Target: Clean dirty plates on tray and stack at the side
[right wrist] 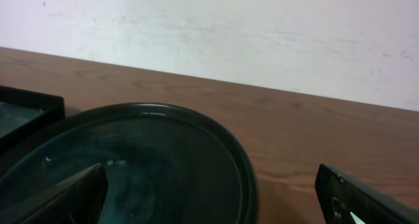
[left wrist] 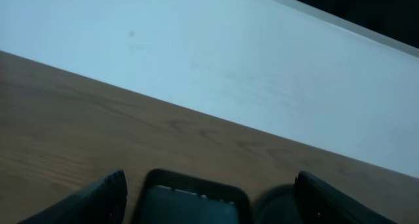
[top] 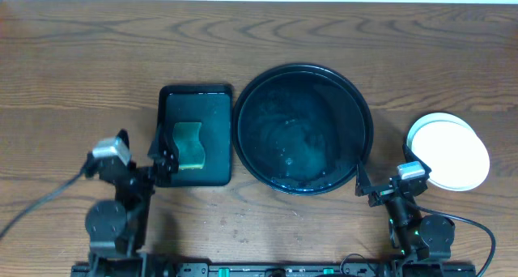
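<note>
The large round black tray sits mid-table with no plates on it; its rim also shows in the right wrist view. The white plates lie stacked on the wooden tabletop to the tray's right. My right gripper is open and empty, between the tray's near right rim and the stack; its fingers spread wide in the right wrist view. My left gripper is open and empty at the rectangular tray's left edge, its fingers wide apart in the left wrist view.
A smaller rectangular black tray left of the round tray holds a green sponge; its far edge shows in the left wrist view. A cable trails off the left arm. A pale wall lies beyond the table's far edge.
</note>
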